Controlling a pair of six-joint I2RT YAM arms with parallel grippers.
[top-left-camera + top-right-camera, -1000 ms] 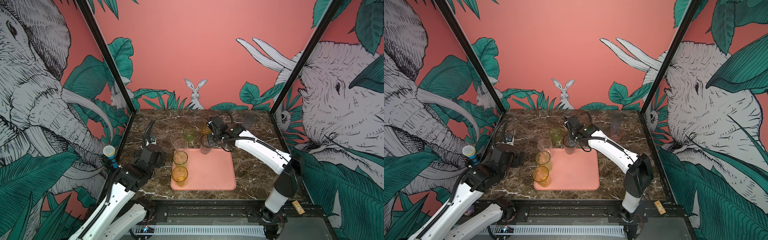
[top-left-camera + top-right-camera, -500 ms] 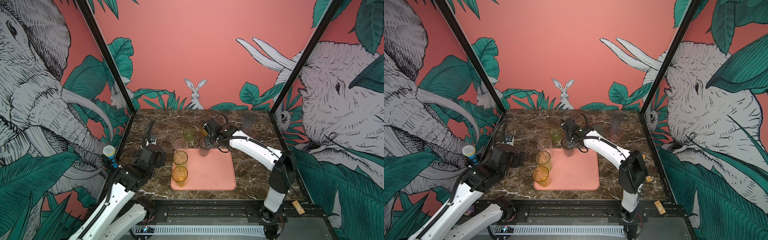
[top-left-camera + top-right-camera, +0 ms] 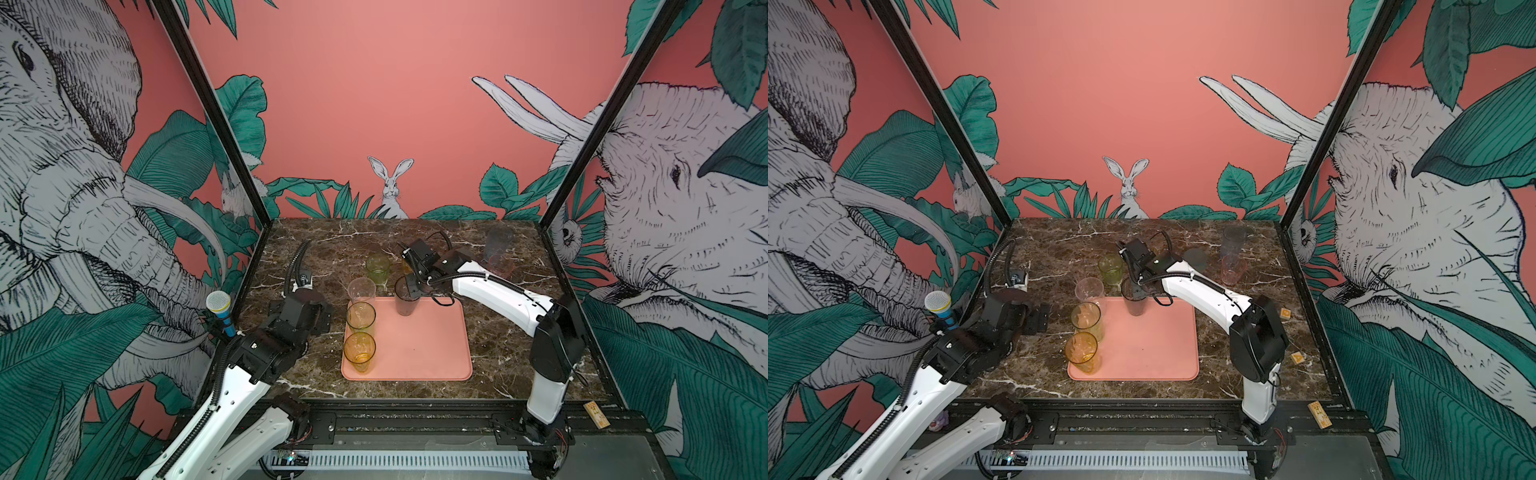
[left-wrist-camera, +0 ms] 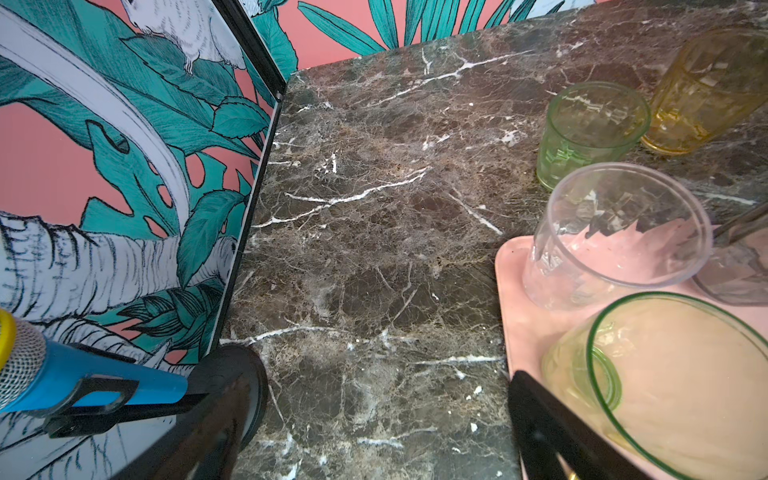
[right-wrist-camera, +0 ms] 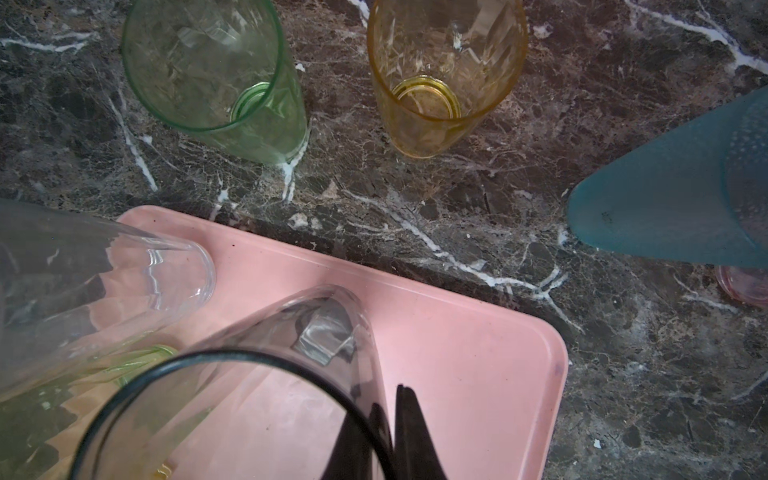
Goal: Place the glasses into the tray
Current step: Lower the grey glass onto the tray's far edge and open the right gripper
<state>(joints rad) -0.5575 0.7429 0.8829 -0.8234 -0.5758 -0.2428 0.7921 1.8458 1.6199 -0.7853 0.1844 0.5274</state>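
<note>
**Stock list, front to back**

1. Left gripper (image 3: pixel 300 313): near-left, over the table (image 3: pixel 498 361), just beside the tray's L edge. Jaws spread wide, nothing in them. Prob. parked off the tray to give the R arm room.
2. Tray (image 3: pixel 424 345): centre-front, flat on the table.
3. Amber tumbler (image 3: pixel 359 351): on tray, near-left corner, upright.
4. Yellow-green tumbler (image 3: pixel 360 318): on tray, just behind no. 3, upright.
5. Clear tumbler (image 3: pixel 361 291): on tray, far-left corner, upright. Nos. 3–5 make one column along the L edge, which likely leaves the rest of the tray free for the others.
6. Smoky tumbler (image 3: pixel 405 299): at tray's far edge, just right of no. 5.
   - Right gripper (image 5: pixel 390 419) is clamped on its rim wall, one finger inside, one outside.
   - A top pinch presumably lets it go down beside neighbours w/o knocking them.
   - Base down or not: cannot tell.
7. On the table beyond the tray:
   - Short green tumbler (image 3: pixel 377 268) and second amber tumbler (image 5: pixel 444 83), near each other, both upright.
   - Teal tumbler (image 5: pixel 665 208), further right.
8. Far right: pink tumbler (image 3: pixel 500 266), with lavender tumbler (image 3: pixel 498 239) just behind it.

Five not yet on the tray.
</note>
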